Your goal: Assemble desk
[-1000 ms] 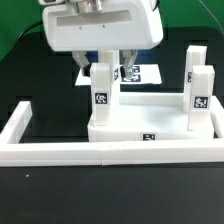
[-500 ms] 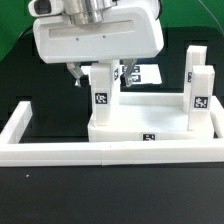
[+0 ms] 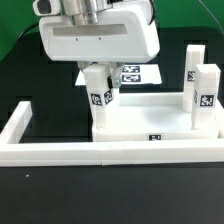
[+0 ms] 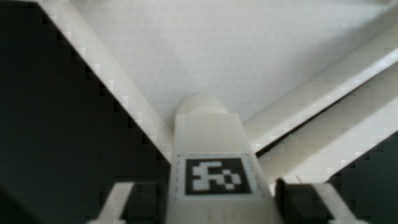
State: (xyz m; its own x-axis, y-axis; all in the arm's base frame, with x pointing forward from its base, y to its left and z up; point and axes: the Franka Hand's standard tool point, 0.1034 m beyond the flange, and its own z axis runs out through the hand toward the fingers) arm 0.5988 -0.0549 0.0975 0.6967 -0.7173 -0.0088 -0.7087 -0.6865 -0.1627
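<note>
The desk top (image 3: 150, 122) lies upside-down on the black table (image 3: 40, 200), pushed against the near run of the white border wall (image 3: 60, 152), with two legs (image 3: 200, 85) standing upright at its right end in the exterior view, one near and one far. A third leg (image 3: 99, 92) stands at the top's left near corner, and the gripper (image 3: 99, 72) sits right over it, its white body just above the leg's upper end. In the wrist view the tagged leg (image 4: 217, 150) rises between the two fingers (image 4: 128, 205), which stand just beside its faces; the jaws look narrow around the leg, but I cannot tell whether they actually press it or leave a sliver of gap. The likely step is screwing this leg into its corner socket. The main risk is a loose or off-centre grip: if the pads touch only one face, a turn could slip around the square leg instead of rotating it. If the leg is slightly tilted in its socket, twisting could cross-thread it or lever the top away from the wall. A hard sideways push could also slide the top toward the marker board (image 3: 135, 73) beyond it
</note>
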